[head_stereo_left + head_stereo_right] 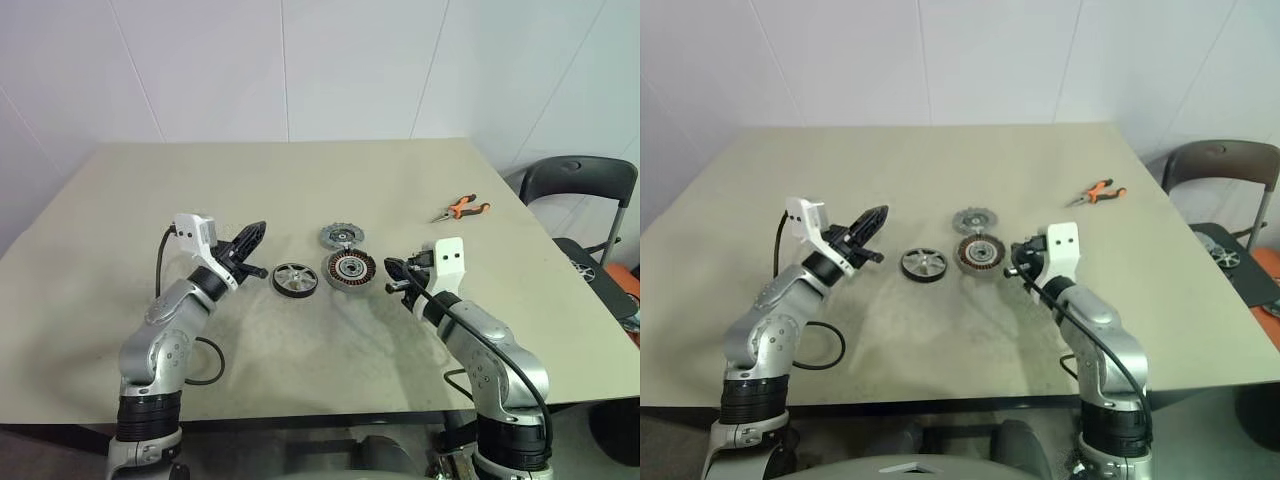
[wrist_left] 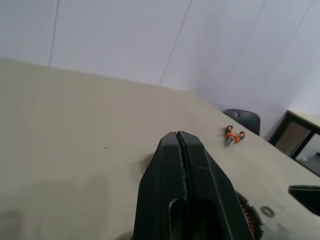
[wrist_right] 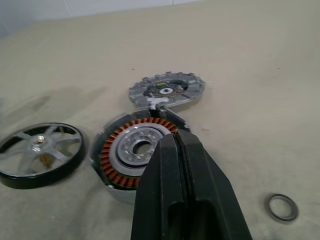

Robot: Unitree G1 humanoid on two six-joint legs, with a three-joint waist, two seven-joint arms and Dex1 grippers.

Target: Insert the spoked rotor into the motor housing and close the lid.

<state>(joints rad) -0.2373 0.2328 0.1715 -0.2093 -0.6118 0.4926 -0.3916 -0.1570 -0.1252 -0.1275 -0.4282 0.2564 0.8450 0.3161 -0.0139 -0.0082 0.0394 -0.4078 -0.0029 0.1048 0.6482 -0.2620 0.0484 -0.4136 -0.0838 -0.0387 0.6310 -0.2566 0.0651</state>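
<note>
Nothing is assembled yet: the rotor (image 1: pixel 295 278) is lying on the tabletop (image 1: pixel 300 190) just left of the housing (image 1: pixel 349 268), with the lid (image 1: pixel 341 236) sitting just behind it. Left hand (image 1: pixel 256 233) and right hand (image 1: pixel 390 267) are hovering fully closed, holding nothing.

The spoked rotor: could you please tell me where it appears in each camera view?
Left eye view: spoked rotor at table centre, left of the motor housing.
Right eye view: centre, again left of the housing.
Left wrist view: I cannot find it.
Right wrist view: lower left, beside the housing.
Shared landmark: the copper-wound housing.
</note>
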